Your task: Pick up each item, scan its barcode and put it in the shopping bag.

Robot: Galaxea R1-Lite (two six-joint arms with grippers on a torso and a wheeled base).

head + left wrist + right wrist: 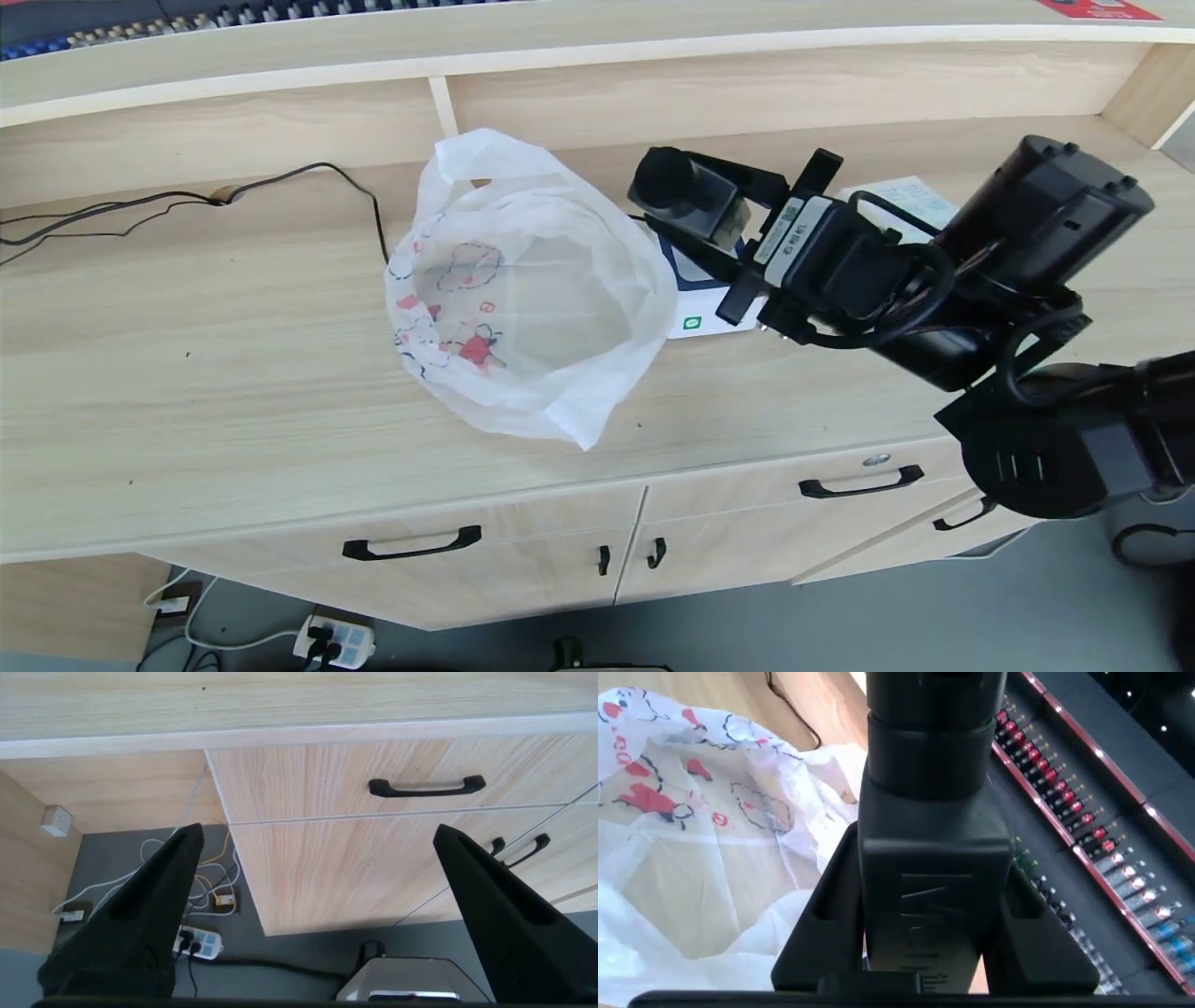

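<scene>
- Letting go too soon is the main hazard. The right gripper (714,210) is clenched on a black capped bottle (674,179), which hangs just beside the right rim of the shopping bag (523,280). It is over a white, blue-faced device (698,313) on the desk (187,373), not over the bag's mouth. A release from here would probably land the bottle on that device.
- Snagging the bag comes next. It looks like thin, limp plastic, and only its own folds hold it open. A bottle or finger brushing the rim could fold the mouth shut or drag the bag toward the desk's front edge.
- Skipping the scan is possible. No barcode is visible on the bottle, so I cannot tell whether it faces the device, and bagging it unread would miss a step.
- Slipping is a lesser worry. The bottle's sides look smooth, so a quick tilt could let it slide through the grip.
- Helping from the other side is unlikely. The left gripper (318,833) is spread wide and empty, low before the drawers (374,849), so it cannot steady the bag. Raising it carelessly could knock the desk's edge.
</scene>
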